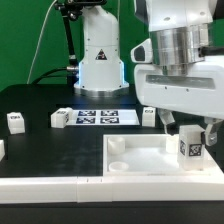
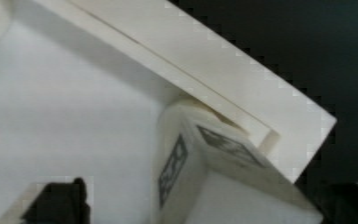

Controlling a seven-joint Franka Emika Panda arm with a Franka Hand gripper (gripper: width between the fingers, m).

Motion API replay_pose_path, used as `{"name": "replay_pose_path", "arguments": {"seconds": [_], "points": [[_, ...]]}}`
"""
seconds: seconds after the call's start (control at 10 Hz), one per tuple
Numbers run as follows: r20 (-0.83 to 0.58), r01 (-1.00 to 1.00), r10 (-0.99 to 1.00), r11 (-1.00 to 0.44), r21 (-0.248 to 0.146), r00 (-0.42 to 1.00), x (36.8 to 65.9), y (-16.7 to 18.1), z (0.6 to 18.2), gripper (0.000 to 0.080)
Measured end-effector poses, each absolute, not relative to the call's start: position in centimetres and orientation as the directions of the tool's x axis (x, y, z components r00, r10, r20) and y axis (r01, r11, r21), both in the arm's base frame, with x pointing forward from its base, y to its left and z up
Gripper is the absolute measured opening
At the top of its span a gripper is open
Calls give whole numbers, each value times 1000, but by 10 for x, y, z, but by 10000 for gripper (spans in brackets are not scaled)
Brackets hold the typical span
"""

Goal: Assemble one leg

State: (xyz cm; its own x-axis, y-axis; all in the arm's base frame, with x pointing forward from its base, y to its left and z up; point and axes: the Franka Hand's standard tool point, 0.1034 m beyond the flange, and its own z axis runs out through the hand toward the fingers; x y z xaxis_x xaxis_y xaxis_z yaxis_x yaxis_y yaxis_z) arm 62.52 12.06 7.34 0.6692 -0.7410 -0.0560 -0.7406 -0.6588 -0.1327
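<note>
The gripper [image 1: 191, 133] hangs low over the big white tray-like piece [image 1: 140, 160], toward the exterior view's right. Between its fingers sits the leg [image 1: 191, 146], a small white block with its black-and-white tag facing the camera; the jaws stand open, not clamped on it. The leg's lower end is at the tray's right-hand corner area, though whether it touches the surface cannot be told from here.

In the wrist view the leg [image 2: 208, 165] appears tilted, tags on two of its faces, close against the tray's raised rim [image 2: 194, 60]. Two dark fingertips show at the picture's edges.

Four more small white blocks stand loose on the black table [image 1: 50, 145], well apart from the gripper. The marker board [image 1: 105, 116] lies flat behind the tray, before the arm's base [image 1: 99, 60].
</note>
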Motion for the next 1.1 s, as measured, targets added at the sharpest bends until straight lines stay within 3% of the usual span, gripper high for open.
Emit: {"name": "replay_pose_path", "arguments": {"seconds": [0.3,0.5,0.9,1.1], "points": [[-28,-464,-464,-876,-131,885,629,123,73,649],[-3,-221,-222,-969,-109,975,632,123,73,649],[51,189,187,-982,-30,981,638,121,70,649],[52,200,198,-979,-31,979,638,121,70,627]]}}
